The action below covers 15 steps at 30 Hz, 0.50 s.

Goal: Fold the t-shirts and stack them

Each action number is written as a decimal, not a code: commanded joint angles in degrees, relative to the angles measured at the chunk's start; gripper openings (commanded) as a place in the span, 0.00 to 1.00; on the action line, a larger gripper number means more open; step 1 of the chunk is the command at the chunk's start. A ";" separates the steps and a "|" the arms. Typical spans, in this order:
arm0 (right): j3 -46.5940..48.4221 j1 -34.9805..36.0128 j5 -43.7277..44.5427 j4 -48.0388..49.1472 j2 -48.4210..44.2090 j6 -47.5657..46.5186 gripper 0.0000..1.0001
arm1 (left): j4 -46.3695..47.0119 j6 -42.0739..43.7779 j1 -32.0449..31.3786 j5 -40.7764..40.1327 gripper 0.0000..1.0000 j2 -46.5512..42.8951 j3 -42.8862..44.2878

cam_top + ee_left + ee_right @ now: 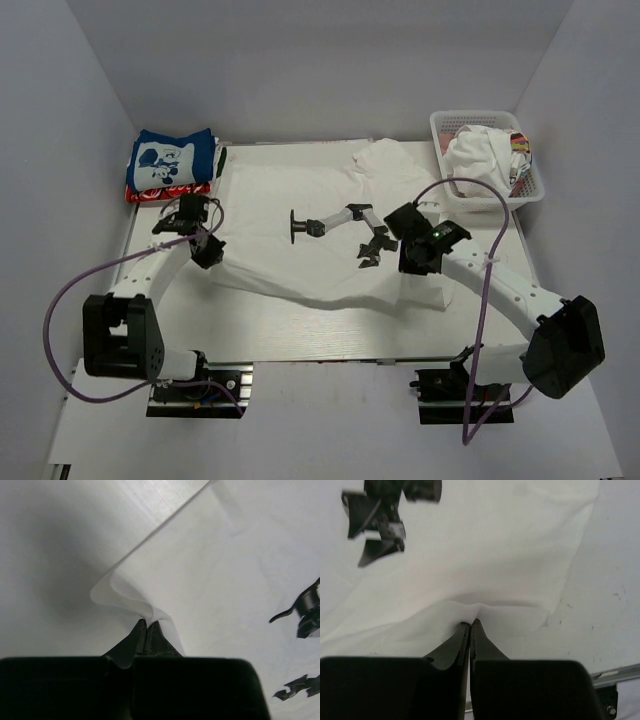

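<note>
Top external showed the blue tee stacked on the red patterned tee; more lay in the basket; left tool and right tool each clamped the unfolded large white tee on the bench.

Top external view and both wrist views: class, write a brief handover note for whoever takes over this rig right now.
Left gripper: fingers shut on an edge of the large white t-shirt.
Right gripper: fingers shut on the same shirt's edge, close to a corner.
The shirt lies spread out on the table, not folded.
Done: blue t-shirt folded on top of the red patterned one, at the far left corner.
Left: fold the white shirt and add it to that stack. Then take the cloth in the basket at the far right, a white tee among it.
</note>
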 commanded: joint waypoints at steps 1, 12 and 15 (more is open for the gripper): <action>5.57 -4.22 1.31 6.46 1.30 -7.00 0.00 | 0.67 0.24 0.32 -1.53 0.00 3.46 5.79; 20.43 -17.05 -8.36 13.77 21.94 -18.25 0.00 | 0.14 0.24 1.45 -3.73 0.00 21.39 22.73; 26.48 -19.51 -9.24 14.38 28.86 -19.83 0.00 | 0.14 0.24 1.98 -5.75 0.02 28.06 28.36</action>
